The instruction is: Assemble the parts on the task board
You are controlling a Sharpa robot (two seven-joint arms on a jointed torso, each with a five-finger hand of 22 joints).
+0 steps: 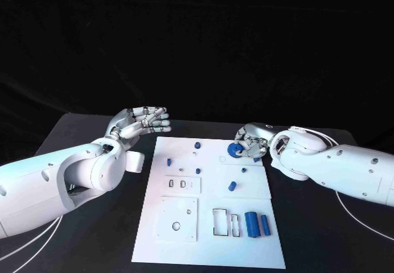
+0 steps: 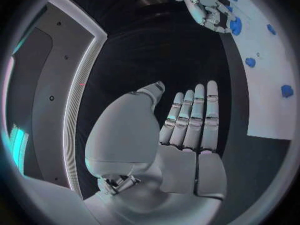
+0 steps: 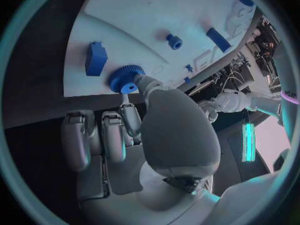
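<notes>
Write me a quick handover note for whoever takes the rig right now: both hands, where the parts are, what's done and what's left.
Left robot hand: open, fingers straight, holding nothing, off the board's far left corner.
Right robot hand: fingertips on the blue gear at the board's far right; whether it is gripped or seated, I cannot tell.
Parts: two cylinders lie near the front right slot; a loose piece lies mid-board; small pegs stand at the far end.
Done: unclear beyond the pegs.
Left: the gear, the cylinders, the loose piece.

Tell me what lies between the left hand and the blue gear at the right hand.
In the head view, between the left hand and the blue gear: bare white task board with one small blue peg.
</notes>
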